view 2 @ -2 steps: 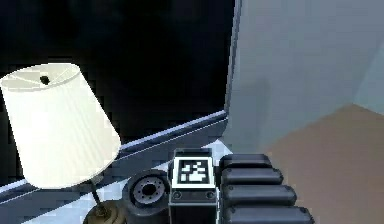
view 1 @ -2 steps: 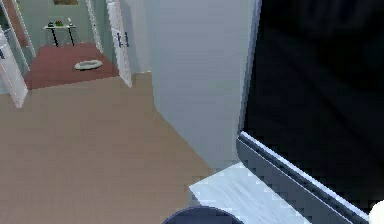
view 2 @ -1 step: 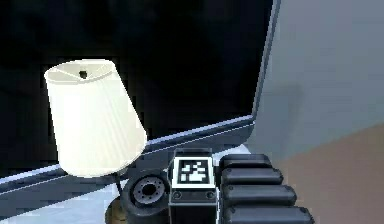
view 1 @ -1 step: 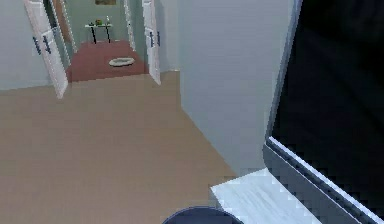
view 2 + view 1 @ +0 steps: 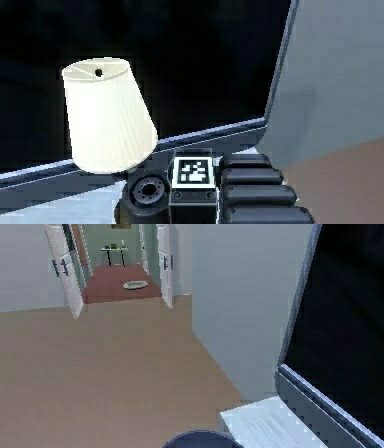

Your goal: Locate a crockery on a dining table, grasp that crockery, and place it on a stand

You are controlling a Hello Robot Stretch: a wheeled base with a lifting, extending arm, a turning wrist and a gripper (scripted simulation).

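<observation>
A: What's biggest?
B: A dark screen (image 5: 200,50) on a white stand (image 5: 270,424).
A: And the crockery?
B: A cream cup (image 5: 105,115), tilted, before that screen, just above the pincer (image 5: 140,186). Whether its fingers are spread or pressed together, I cannot tell.

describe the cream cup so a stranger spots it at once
Find the black screen with the grey frame. Before its lower left is a tilted cream cup, ribbed and wider at the bottom, the one pale thing against the black.
</observation>
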